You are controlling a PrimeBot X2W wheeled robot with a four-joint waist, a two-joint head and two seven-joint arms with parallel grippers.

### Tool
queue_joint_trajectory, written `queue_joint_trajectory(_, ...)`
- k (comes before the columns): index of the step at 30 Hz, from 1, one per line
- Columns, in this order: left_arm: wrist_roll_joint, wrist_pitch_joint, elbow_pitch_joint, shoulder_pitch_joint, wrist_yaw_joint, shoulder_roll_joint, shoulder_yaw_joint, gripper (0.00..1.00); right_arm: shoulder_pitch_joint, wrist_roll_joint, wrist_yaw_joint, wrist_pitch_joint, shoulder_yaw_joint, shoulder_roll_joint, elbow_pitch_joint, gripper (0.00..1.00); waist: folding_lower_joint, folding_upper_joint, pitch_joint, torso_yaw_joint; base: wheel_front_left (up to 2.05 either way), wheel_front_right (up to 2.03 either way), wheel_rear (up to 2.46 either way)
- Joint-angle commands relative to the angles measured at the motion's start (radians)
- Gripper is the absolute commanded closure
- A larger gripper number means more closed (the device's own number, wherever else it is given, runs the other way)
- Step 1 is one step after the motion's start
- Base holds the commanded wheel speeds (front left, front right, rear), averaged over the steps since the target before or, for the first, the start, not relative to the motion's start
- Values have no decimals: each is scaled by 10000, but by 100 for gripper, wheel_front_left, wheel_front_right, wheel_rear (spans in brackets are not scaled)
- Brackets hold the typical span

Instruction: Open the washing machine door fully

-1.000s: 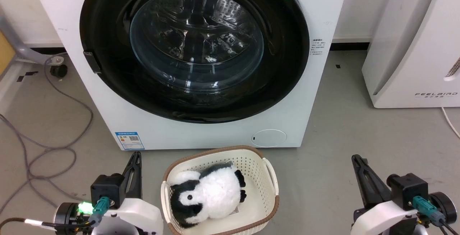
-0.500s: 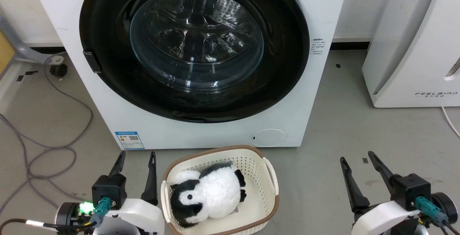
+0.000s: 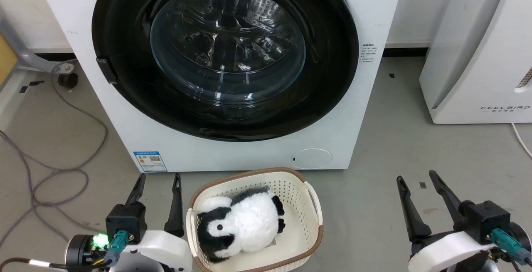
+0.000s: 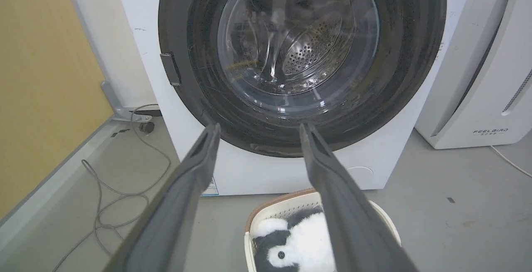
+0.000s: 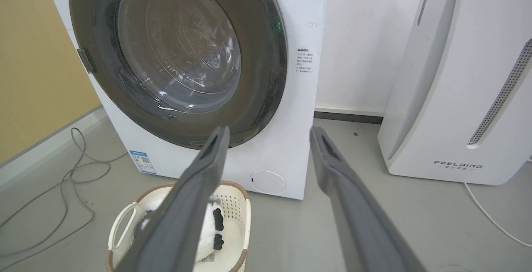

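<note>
- Head view is showing the left gripper [image 3: 159, 177] and the right gripper [image 3: 415, 176] hovering low over the floor. They are flanking the basket [image 3: 257, 171], which is cradling a plush penguin [image 3: 241, 226].
- Any reach is needing to rise clear of that basket, which is sitting just in front of the washing machine [image 3: 232, 155].
- Beyond it, the washing machine door [image 3: 332, 68] is lying shut and flush against the front, so the opening is looking not yet begun.
- A small dark tab [image 3: 106, 71] is sitting on the door's left rim; I am not managing to tell whether it is a handle or a hinge. The arm is probably wanting to find which edge frees, then be pulling outward along an arc.
- Both grippers are standing spread wide, holding nothing, touching nothing, and keeping well apart from the door.
</note>
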Motion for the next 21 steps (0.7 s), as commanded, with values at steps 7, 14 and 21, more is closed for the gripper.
queue_joint_trajectory(7,-98,-237,-20,-107,147,2,-73,0,-56,618,2,-232,-31,3,-153,100,0,-1,14,15,0,0,0)
queue_joint_trajectory(14,-141,-382,-27,-122,231,2,-108,0,-79,1989,2,-377,-73,4,-105,100,0,-1,18,21,0,0,0)
queue_joint_trajectory(21,-173,-529,-29,-147,291,2,-138,0,-144,4248,3,-524,-115,4,115,100,0,-1,28,33,0,0,0)
